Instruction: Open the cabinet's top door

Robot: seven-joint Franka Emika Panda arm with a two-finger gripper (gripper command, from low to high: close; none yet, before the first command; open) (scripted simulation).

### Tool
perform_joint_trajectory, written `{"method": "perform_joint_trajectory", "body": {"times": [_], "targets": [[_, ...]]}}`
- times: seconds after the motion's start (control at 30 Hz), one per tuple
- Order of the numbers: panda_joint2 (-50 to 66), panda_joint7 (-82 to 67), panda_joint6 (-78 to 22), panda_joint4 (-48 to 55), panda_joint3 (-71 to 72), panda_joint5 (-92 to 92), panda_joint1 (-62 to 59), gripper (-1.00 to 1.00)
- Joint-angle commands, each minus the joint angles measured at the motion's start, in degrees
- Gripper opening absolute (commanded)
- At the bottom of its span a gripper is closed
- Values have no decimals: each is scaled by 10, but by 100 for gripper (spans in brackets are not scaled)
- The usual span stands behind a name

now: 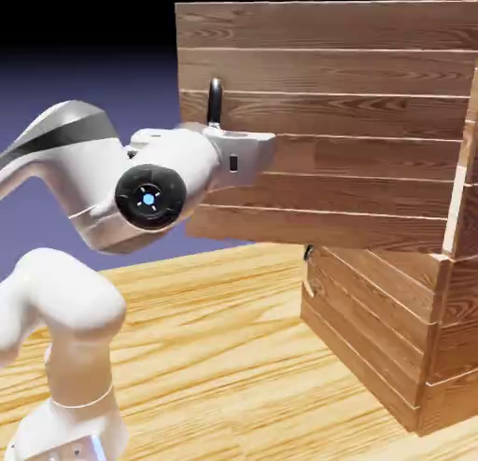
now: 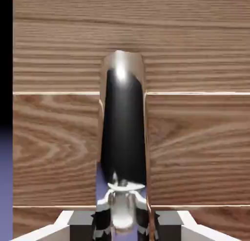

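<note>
Nearest, the gripper (image 2: 122, 220) is seen clamped shut on the handle (image 2: 122, 123), a dark, glossy curved bar. A slick, rigid hold is judged; the bar is the sensible grasp point. Behind it, the top door (image 1: 355, 170) stands swung out from the cabinet (image 1: 392, 338). Stiff, fairly heavy planks are expected, turning on a hinge.

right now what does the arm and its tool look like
The arm is glossy white with rounded links, a dark grey band on its upper link, and a black round joint cap with a small blue centre light. The tool has small grey fingertips on a white body.
</note>
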Motion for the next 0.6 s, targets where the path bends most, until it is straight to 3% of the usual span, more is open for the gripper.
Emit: {"method": "perform_joint_trajectory", "body": {"times": [0.0, 0.57], "targets": [[0, 0, -24, 17, -12, -7, 6, -100], [28, 16, -392, 364, -120, -59, 206, -100]]}}
